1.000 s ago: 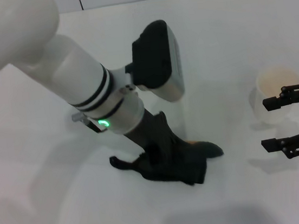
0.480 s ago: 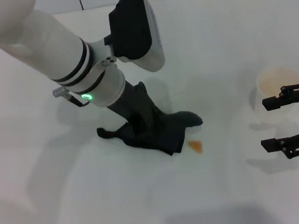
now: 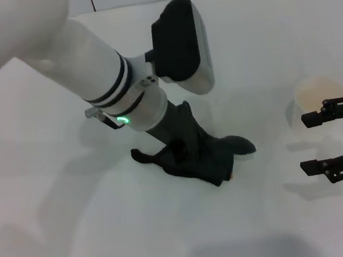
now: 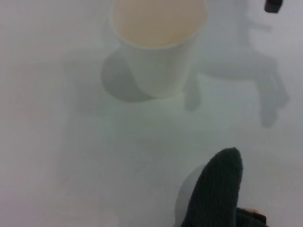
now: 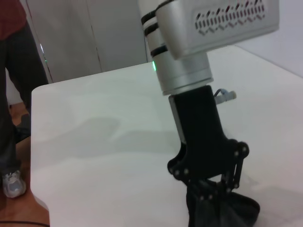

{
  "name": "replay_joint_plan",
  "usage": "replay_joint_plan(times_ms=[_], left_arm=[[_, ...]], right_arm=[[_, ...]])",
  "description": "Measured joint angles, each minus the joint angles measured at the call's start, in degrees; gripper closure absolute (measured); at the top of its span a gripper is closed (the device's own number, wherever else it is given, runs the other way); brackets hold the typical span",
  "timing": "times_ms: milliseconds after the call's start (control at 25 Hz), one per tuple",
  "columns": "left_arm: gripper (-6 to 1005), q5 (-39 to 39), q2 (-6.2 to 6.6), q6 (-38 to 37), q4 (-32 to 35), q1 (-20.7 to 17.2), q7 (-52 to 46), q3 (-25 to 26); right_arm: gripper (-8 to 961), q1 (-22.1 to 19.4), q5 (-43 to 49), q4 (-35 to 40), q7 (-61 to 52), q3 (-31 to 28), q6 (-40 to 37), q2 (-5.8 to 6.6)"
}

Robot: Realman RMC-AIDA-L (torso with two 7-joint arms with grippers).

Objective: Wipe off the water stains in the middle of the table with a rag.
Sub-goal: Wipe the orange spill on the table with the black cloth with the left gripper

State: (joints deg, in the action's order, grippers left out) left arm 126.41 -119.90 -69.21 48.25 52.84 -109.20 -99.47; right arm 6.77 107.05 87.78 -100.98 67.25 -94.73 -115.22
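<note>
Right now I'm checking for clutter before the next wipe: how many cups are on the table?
1. The cup stands upright on the table, on the robot's right, just beyond the right gripper and apart from the rag. None seems hidden.

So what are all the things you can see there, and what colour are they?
rag: one, dark charcoal grey, bunched on the middle of the table under the left gripper.
water stains: one small orange patch, almost fully covered, only a sliver peeking out at the rag's edge.
cup: one, white paper, upright on the right side of the table, just behind the right gripper.
table: one, plain white, under everything.
person: one, dark trousers and a reddish top, standing beside the table, seen only in the right wrist view.
left gripper: black, on a white arm, jaws closed on the rag, pressing it to the table.
right gripper: black, jaws open, at the right edge.
</note>
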Motion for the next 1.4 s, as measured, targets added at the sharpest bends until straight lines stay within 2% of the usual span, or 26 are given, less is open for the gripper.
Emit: replay_joint_plan(times_ms=[560,760,880,1080,1400], left_arm=[[904,-7.30,-0.06,-0.28,0.82,-1.04,0.74,-8.15],[904,-7.55,-0.05,0.01,1.28,-1.26,0.81,-9.71],[903,-6.91,0.23,0.42,0.92,-1.30,0.81,-7.88],[902,-1.78,0.30,0.85,0.47,-1.78,0.67,-1.66],[901,4.16,0.36,1.05,0.35,-2.30,0.28,3.71]], right_arm=[[129,-0.01,-0.01,0.01,0.00,-0.29,-0.03,0.00],[129,-0.06,0.00,-0.12,0.00,-0.29,0.08,0.00],[129,-0.08,0.00,-0.12,0.00,-0.28,0.09,0.00],[129,-0.08,0.00,-0.32,0.00,-0.09,0.06,0.00],[129,-0.03,0.00,-0.42,0.00,-0.21,-0.01,0.00]])
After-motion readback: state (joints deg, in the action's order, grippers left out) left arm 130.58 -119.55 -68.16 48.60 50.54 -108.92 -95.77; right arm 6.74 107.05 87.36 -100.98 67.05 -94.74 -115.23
